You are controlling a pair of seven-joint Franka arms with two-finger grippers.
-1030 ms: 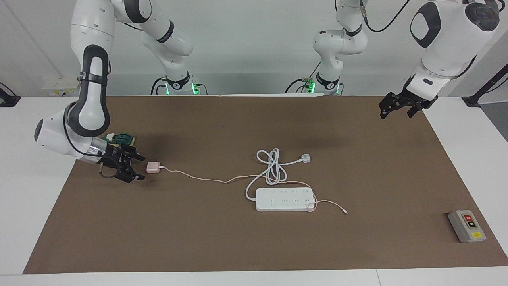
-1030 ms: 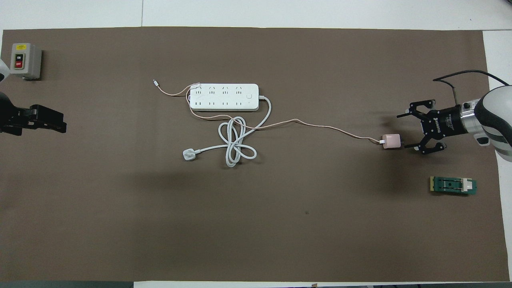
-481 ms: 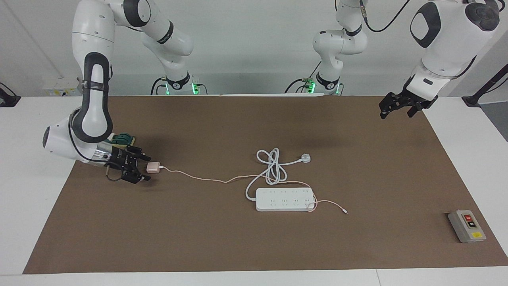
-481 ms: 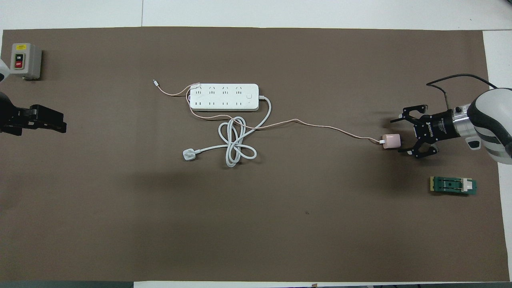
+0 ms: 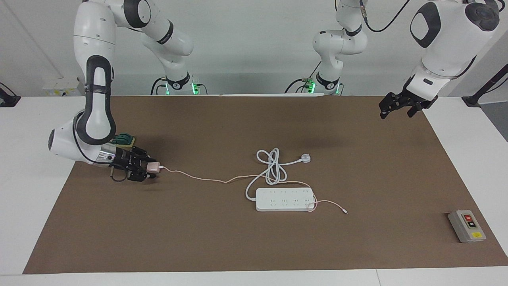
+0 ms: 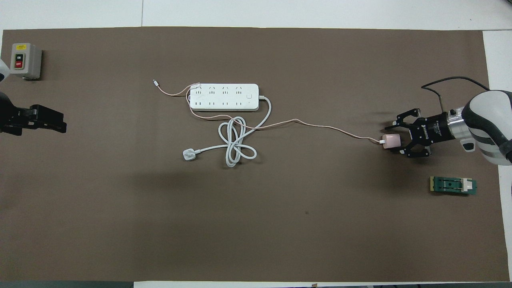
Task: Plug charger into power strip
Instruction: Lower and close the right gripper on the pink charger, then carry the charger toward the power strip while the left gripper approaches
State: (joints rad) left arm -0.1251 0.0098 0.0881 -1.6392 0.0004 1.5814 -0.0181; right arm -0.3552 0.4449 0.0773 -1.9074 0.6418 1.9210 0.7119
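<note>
1. The green part (image 6: 453, 185) is seen lying nearer to the robots than the power strip (image 6: 224, 97), at the right arm's end of the mat (image 6: 256, 224).
2. The charger (image 6: 391, 141) is found on the mat, well apart from the power strip toward the right arm's end; it is flanked by the fingers of the right gripper (image 6: 394, 137), which are set around it, though whether they press it cannot be told.
3. The pink cable (image 6: 312, 125) is seen running from the charger to the power strip and around its end.
4. The power strip is laid flat near the middle of the mat, its coiled white cord (image 6: 236, 144) and white plug (image 6: 188, 154) lying just nearer to the robots.
5. The left gripper (image 5: 397, 108) is held open in the air at the left arm's end, well apart from the power strip; this arm is waiting.
6. The grey switch box (image 6: 25, 61) is placed farther from the robots than the power strip.
</note>
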